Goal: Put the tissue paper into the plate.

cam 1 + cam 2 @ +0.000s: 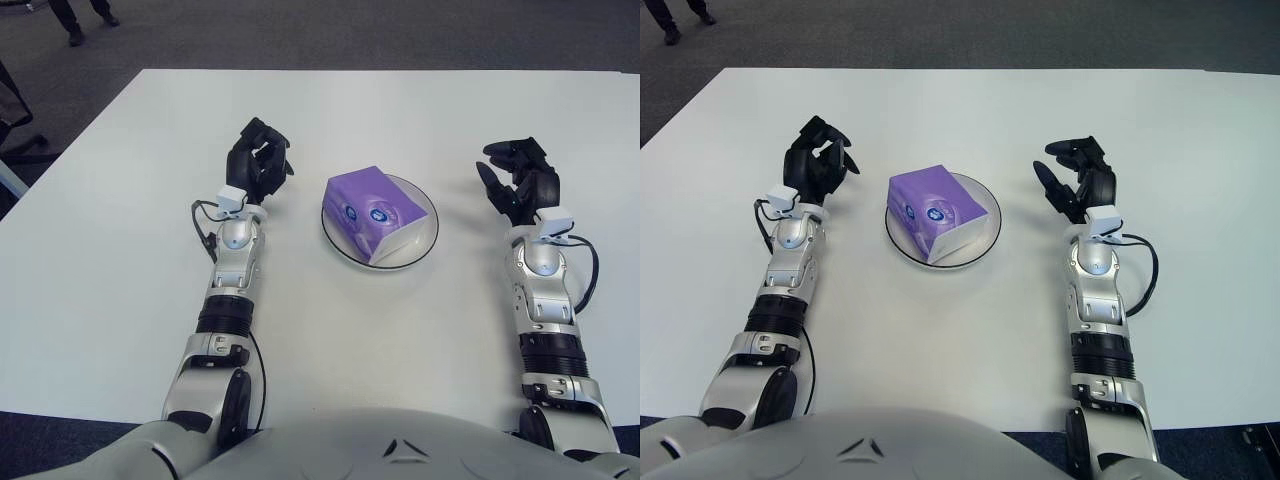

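A purple tissue paper pack [370, 212] lies in the white plate [424, 208] at the middle of the white table; it also shows in the right eye view [935, 212]. My left hand [258, 158] is left of the plate, apart from it, fingers curled and holding nothing. My right hand [515, 177] is right of the plate, apart from it, fingers spread and empty.
The white table [120, 220] spreads wide around the plate. Dark floor lies beyond its far edge, with a person's feet [85, 22] at the top left and a dark object [15, 120] past the left edge.
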Controlling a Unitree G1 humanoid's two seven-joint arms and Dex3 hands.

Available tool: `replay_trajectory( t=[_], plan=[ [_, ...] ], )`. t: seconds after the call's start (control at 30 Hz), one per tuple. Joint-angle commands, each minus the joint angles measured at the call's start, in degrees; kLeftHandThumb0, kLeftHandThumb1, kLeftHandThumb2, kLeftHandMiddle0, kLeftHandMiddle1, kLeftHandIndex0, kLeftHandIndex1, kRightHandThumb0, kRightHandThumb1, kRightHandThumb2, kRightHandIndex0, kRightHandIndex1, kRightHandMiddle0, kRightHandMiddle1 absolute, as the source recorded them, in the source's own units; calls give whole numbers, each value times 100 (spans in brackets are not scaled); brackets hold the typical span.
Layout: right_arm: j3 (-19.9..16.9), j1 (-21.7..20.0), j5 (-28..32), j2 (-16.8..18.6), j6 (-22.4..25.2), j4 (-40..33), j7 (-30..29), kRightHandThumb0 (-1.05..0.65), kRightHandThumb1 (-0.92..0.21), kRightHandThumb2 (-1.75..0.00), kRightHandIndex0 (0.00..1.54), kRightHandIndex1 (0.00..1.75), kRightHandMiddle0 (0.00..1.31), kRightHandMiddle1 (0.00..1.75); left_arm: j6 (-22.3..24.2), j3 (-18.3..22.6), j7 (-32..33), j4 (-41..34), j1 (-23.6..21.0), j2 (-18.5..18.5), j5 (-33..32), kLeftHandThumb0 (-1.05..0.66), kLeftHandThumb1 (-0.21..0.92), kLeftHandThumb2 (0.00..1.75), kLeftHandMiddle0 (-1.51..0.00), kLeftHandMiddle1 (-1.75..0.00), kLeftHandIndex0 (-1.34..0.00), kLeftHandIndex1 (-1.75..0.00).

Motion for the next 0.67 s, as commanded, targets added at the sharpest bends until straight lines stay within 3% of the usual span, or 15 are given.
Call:
replay_trajectory(
  t=[0.0, 0.63],
  plan=[
    [43, 772, 82, 589, 133, 213, -75, -1, -92, -15, 68, 130, 48, 121, 118, -41, 112, 323, 850, -148, 58, -29, 92, 42, -92, -175, -70, -175],
    [-32, 735, 166, 550, 259, 301, -7, -1, -92, -15, 68, 130, 49, 119, 339, -39, 154, 329, 818, -152, 42, -30, 92, 42, -91, -175, -65, -175]
  ],
)
